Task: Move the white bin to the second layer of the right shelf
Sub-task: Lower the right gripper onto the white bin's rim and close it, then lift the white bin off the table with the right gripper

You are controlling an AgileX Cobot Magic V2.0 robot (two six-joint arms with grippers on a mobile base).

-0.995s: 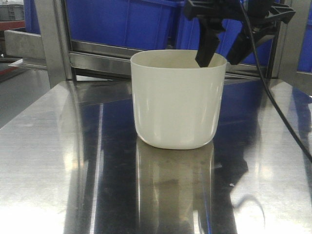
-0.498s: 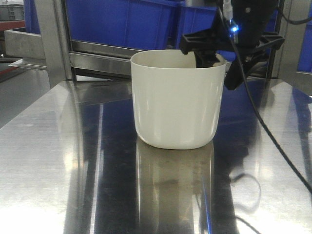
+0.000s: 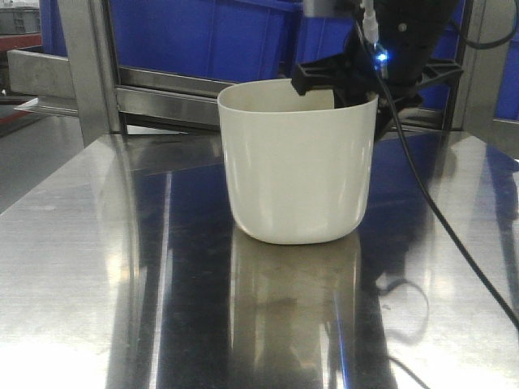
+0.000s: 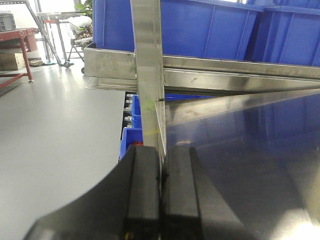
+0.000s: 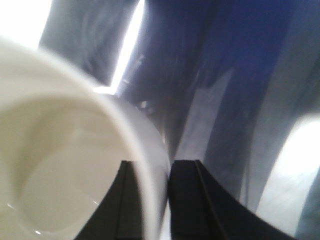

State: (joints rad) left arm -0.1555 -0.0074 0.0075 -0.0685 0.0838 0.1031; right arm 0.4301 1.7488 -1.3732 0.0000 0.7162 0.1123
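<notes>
Right gripper (image 5: 157,200) straddles the rim of the white bin (image 3: 296,162), one black finger inside the tub and one outside, the two drawn in narrow on the wall so that it looks clamped between them; the hold is at the bin's far right corner as the front view shows it; the bin stands upright on the steel table top (image 3: 81,267), its base seemingly touching its own reflection, so I judge that the grasp is made but the lift has not begun, or has barely begun; the tub's inside appears empty in the right wrist view; a black cable (image 3: 438,219) trails from the arm down across the table's right side; left gripper (image 4: 161,200) hangs apart from all this with its fingers pressed together on nothing, facing a steel upright (image 4: 147,75) and the table's left edge; behind the table runs a rack bar (image 3: 170,101) with blue crates (image 3: 203,32) above it; the right shelf second layer does not show plainly in any view, so the whole carry and the placing there are left to do.
</notes>
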